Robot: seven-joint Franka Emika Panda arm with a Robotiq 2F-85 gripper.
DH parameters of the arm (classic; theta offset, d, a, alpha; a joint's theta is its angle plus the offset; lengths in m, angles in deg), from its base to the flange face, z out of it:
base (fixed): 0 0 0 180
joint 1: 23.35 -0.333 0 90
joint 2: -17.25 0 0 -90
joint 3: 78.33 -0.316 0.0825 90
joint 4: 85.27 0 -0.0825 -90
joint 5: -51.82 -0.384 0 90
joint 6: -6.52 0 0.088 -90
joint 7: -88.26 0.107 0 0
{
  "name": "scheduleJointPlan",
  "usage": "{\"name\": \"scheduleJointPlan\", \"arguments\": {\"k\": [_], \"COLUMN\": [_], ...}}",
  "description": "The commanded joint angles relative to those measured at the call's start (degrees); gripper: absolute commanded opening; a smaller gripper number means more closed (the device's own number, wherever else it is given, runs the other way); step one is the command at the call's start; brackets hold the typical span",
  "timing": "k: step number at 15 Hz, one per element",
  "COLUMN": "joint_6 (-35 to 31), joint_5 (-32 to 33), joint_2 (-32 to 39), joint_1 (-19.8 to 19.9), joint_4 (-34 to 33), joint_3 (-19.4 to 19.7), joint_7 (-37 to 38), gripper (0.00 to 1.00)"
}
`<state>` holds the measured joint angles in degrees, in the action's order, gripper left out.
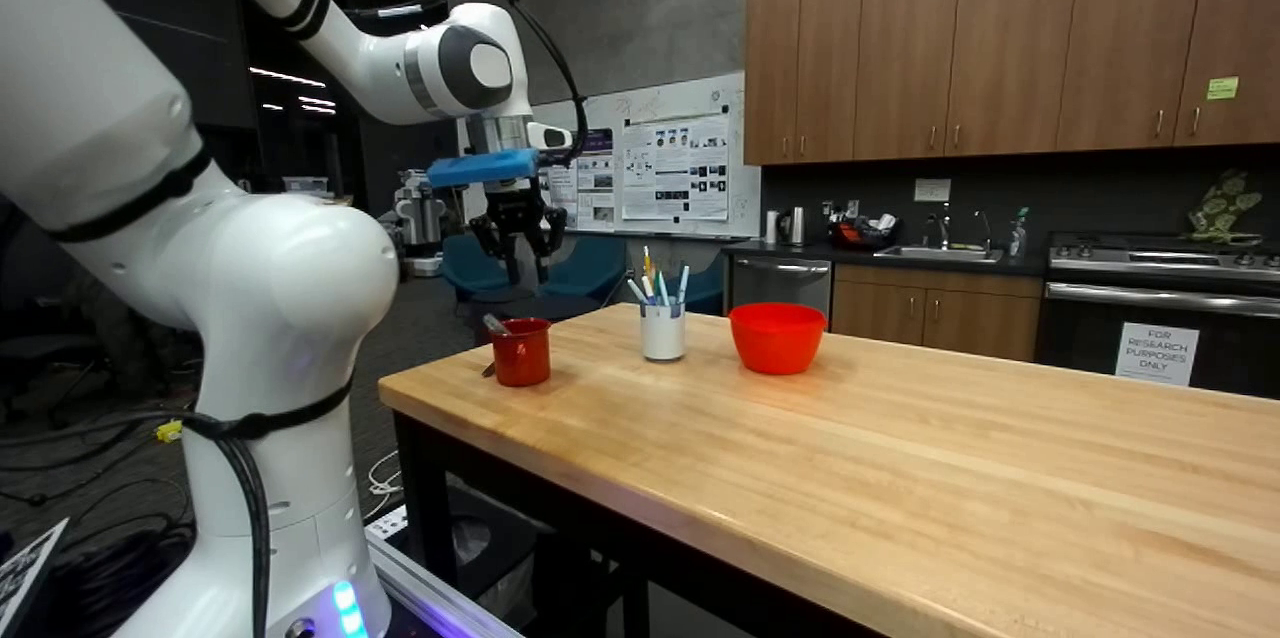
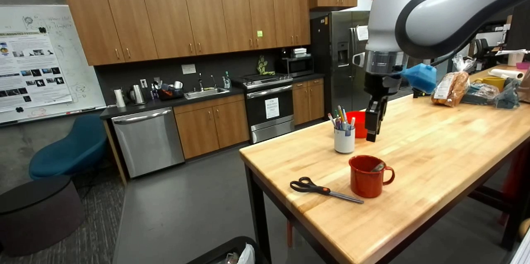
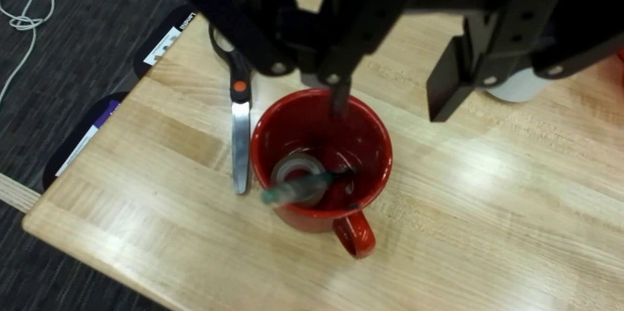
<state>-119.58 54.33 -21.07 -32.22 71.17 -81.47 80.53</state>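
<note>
On the table (image 2: 352,226), near one corner, a mug (image 2: 364,183) with a slanted pen (image 3: 301,188) is overhung by the empty gripper (image 1: 527,268), jaws apart.

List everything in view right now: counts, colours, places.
Table: one, light wood, foreground
Mug: one, red, near table's end
Pen-like item: one, greenish, partly inside mug, blurred
Ring-shaped item: one, translucent, inside mug
Scissors: one pair, black and silver, beside mug
Bowl: one, red, on table
Pen holder: one, white, between mug and bowl
Pens: several, mixed colours, in pen holder
Bagged bread: one, brown, farther along table
Chairs: at least two, teal, beyond table
Cupboards: several, brown, background
Stove: one, black and silver, below cupboards
Sink: one, silver, below cupboards
Refrigerator: one, dark silver, background
Whiteboard: one, white, background
Arm: one, white, beside table
Gripper: one, black, open and empty, above mug
Attachment: one, blue, above gripper
</note>
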Motion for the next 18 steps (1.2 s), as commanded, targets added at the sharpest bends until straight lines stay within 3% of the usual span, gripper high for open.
{"name": "scheduleJointPlan", "arguments": {"k": [1, 4, 5, 11, 18], "joint_6": [-4.1, -9.6, -11.2, -17.8, -20.9], "joint_5": [3.9, 8.5, 9.7, 14.3, 20.6], "joint_2": [1.5, 3.2, 3.9, 10.8, 19.9], "joint_1": [2.3, 4.7, 5.5, 9.8, 13.7], "joint_4": [-2.0, -3.2, -3.6, -6.4, -10.4], "joint_3": [-0.8, -1.2, -1.3, -1.5, -3.1], "joint_7": [0.0, 1.0, 1.3, 3.1, 9.2], "gripper": [0.78, 0.98, 1.00, 1.00, 1.00]}}
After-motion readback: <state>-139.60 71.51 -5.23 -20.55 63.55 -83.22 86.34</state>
